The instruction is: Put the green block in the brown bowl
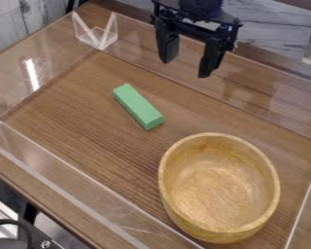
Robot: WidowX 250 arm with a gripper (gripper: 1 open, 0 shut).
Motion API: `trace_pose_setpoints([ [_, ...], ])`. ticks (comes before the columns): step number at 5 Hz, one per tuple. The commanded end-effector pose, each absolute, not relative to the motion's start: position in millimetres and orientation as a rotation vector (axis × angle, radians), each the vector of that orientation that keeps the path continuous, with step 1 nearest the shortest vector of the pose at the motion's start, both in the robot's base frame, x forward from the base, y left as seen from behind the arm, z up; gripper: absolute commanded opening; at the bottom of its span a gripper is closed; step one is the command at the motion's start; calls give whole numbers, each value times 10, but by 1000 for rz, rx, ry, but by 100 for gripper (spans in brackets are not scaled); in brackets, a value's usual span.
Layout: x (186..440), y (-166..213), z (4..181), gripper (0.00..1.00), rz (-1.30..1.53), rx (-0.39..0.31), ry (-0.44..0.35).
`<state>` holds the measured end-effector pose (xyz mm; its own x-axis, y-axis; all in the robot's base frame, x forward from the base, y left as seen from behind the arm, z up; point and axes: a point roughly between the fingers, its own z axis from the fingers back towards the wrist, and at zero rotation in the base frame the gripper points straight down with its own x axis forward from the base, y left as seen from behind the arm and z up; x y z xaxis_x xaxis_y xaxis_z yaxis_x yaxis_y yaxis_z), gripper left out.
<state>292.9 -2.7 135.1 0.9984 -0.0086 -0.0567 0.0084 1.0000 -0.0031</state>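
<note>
Now the fingers (pixel 194 55) hang spread wide and empty; the green block (pixel 137 106) lies nearer the camera, leftward, its long axis diagonal.

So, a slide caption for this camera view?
Open end effector above the wooden table, green block beside empty brown bowl.

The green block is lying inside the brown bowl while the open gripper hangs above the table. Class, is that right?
Not quite. The green block lies on the table, up and to the left of the brown bowl, which holds nothing. The camera view shows this. The gripper does hang open above the table.
</note>
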Motion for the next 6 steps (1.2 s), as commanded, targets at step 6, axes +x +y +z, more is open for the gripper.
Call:
trace_pose_setpoints([
  [6, 2911, -73, 1183, 100, 119, -43, 124],
])
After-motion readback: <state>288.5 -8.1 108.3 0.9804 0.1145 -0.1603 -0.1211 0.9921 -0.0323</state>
